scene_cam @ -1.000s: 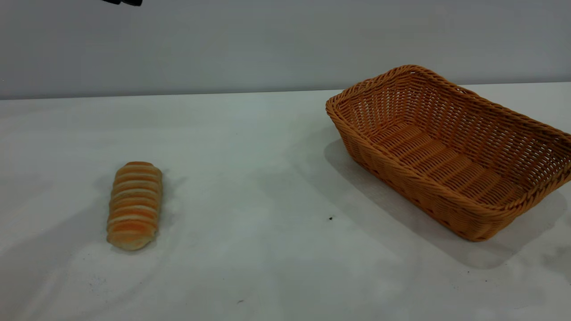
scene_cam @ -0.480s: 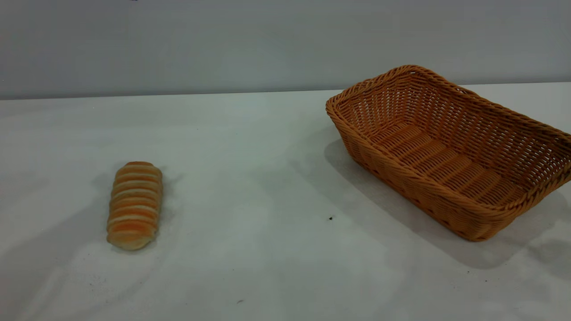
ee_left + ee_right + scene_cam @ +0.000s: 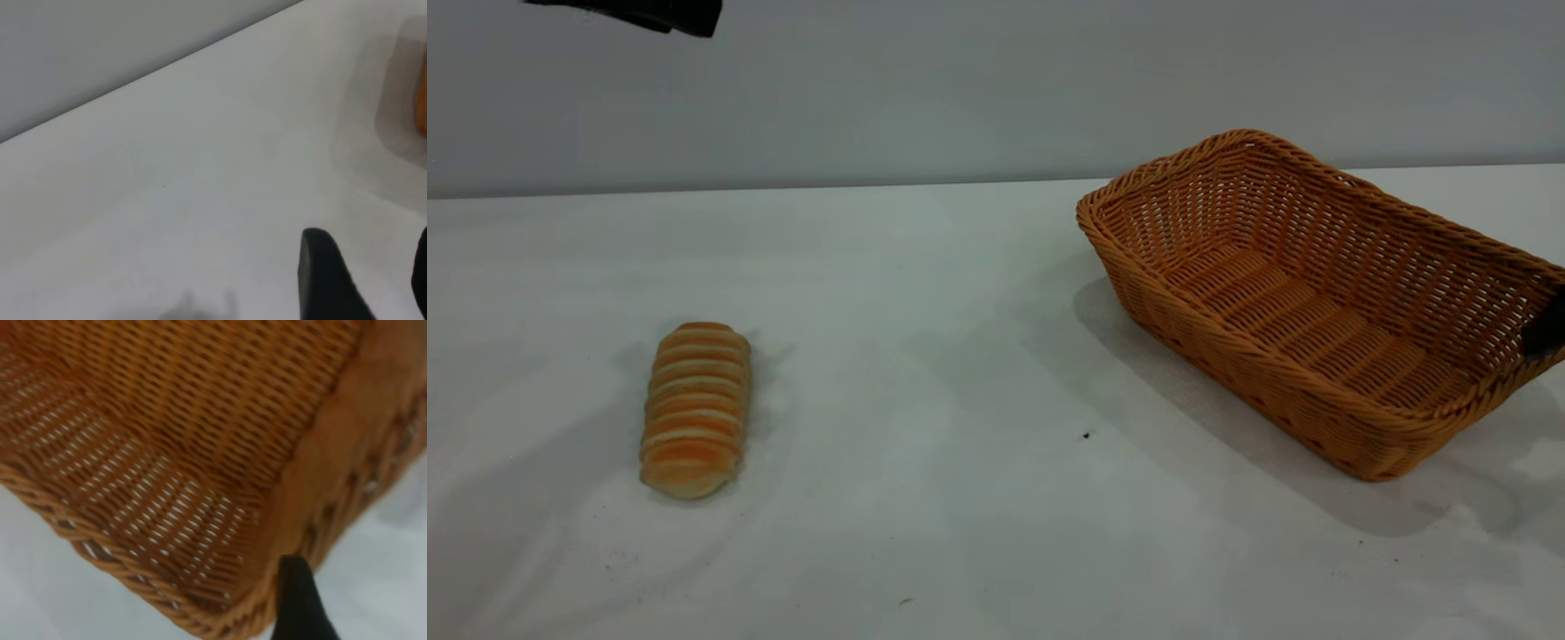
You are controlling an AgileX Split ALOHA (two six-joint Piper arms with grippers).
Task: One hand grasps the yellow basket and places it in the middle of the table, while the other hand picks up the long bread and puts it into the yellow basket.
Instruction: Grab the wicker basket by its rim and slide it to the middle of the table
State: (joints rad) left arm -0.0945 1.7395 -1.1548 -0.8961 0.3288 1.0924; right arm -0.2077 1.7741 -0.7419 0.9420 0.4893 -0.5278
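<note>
Bread and basket both sit on the desk (image 3: 925, 356), well apart. The long bread (image 3: 695, 409) lies flat on the left side in the ext. view, lengthwise toward the camera, striped top up, nothing touching it. The yellow basket (image 3: 1280, 382) is upright on the right side, set at an angle, w/ its far right end cut by the pic edge; the inside is empty and the ribbed bottom shows. It's off to the right, not in the middle of the desk. A small dark speck (image 3: 1086, 435) sits on the desk between the two, nearer the basket. The left arm (image 3: 640, 13) is only a black piece at the top left corner of the ext. view, high above the desk and up and back from the bread. In the left wrist view the left end effector (image 3: 368, 257) is spread, w/ nothing in the gap and bare desk (image 3: 200, 167) below; an orange sliver at the pic edge is too cut off to ID. The right end effector (image 3: 1549, 325) pokes in at the right edge of the ext. view, right at the basket's braided rim on the far right end. In the right wrist view the right end effector (image 3: 299, 603) is at a corner of the basket (image 3: 167, 453) rim, close enough to look like contact, but it is open and doesn't have hold of the rim. A plain grey wall (image 3: 996, 89) is behind the desk.
</note>
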